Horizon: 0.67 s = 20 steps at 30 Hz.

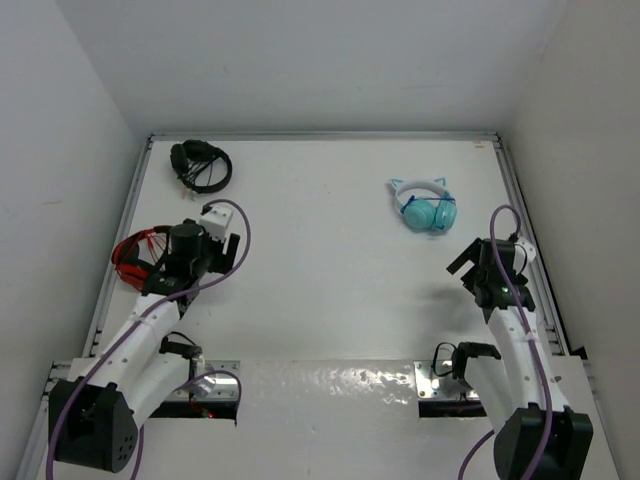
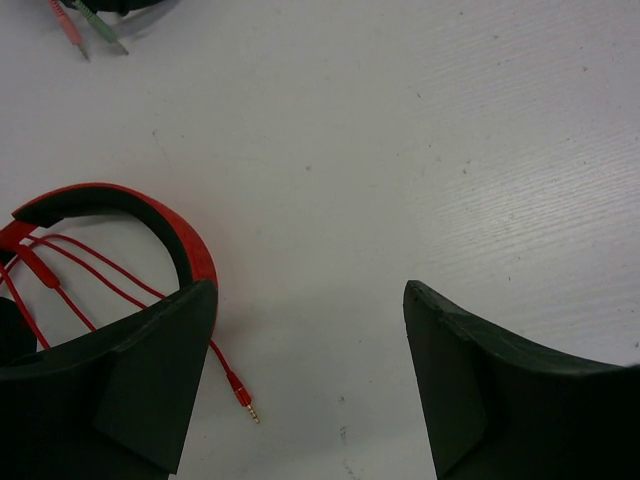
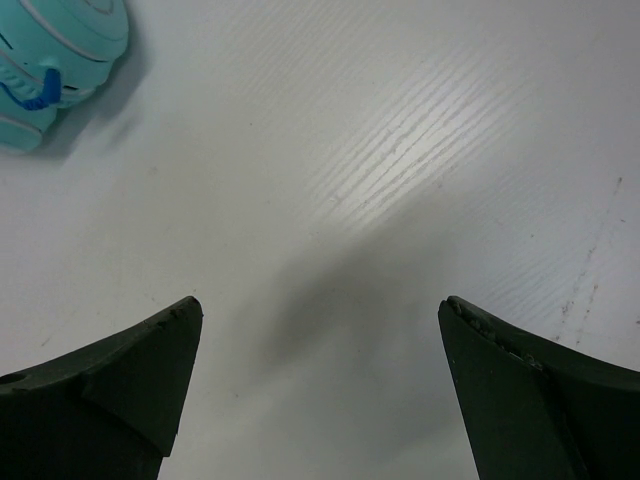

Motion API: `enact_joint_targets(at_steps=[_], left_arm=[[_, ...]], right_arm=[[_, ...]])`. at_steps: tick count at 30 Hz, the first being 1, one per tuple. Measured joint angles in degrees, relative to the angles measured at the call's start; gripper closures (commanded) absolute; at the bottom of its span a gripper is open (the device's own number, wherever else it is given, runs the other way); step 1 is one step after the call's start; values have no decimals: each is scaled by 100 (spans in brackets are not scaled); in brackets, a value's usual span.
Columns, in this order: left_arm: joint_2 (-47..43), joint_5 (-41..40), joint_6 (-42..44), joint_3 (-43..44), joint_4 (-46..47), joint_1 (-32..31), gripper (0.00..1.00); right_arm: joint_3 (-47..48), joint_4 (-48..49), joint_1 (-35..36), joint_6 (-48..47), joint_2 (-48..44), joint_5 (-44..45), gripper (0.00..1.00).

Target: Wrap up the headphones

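Teal cat-ear headphones [image 1: 425,205]: lying on the bench [image 1: 320,300], far right, ahead of the right arm, nothing touching them. Headband and ears show in the top view only. The right wrist view has parts of both earcups, cut off at its corner. Right jaws: wide apart, empty. Left jaws: wide apart, empty, beside red headphones [image 2: 150,215], which are partly hidden. Black headphones [image 1: 200,165]: far left, cable indistinct

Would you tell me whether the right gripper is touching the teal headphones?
Apart: the right wrist view shows bare table between the right gripper and the teal headphones.
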Motion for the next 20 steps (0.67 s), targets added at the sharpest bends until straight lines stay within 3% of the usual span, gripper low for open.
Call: enact_joint_targets(at_steps=[6,20], left_arm=[[-175,-63,-55,-181,249,0,27],[-282,26,-46,-308,479,11,27]], right_arm=[[-256,-85,0,114,-645,-28,1],[-387,-435,0,144,-1147,-107,1]])
